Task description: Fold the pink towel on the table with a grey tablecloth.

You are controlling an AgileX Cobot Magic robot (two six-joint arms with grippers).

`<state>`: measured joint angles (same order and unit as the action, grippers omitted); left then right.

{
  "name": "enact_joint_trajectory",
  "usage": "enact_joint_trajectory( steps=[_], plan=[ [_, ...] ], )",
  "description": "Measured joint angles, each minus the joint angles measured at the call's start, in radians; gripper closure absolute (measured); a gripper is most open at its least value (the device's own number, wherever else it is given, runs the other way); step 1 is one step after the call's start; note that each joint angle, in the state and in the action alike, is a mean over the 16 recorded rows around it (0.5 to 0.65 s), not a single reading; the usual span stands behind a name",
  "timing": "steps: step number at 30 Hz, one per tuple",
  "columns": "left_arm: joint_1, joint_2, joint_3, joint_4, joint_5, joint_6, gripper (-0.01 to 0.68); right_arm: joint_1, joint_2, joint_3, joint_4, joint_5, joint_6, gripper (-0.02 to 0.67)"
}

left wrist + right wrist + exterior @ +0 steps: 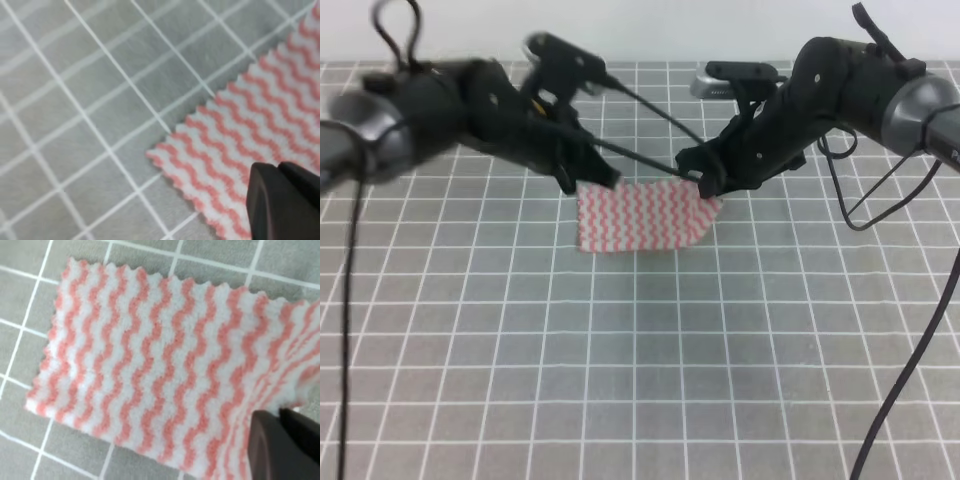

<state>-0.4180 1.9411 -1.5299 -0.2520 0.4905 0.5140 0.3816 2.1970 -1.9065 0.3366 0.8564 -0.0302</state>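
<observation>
Towel [150,365] fills most of frame, flat on grey gridded cloth [210,257]. Right gripper's fingers [282,445] sit bottom right at towel's lifted, creased corner; jaw state hidden.

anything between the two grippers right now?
Only the pink towel, spanning from the left gripper to the right gripper; exterior high view shows it.
</observation>
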Motion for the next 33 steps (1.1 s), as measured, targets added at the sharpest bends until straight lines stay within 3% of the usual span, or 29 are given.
enact_joint_trajectory(
  steps=[13, 33],
  plan=[
    [0.021, -0.171, 0.0, 0.034, 0.12, 0.0, 0.672, 0.026, -0.003, -0.022, 0.043, 0.007, -0.044, 0.663],
    [0.021, -0.241, 0.0, 0.082, 0.203, -0.029, 0.673, 0.111, 0.028, -0.036, 0.099, -0.069, -0.051, 0.662]
  ],
)
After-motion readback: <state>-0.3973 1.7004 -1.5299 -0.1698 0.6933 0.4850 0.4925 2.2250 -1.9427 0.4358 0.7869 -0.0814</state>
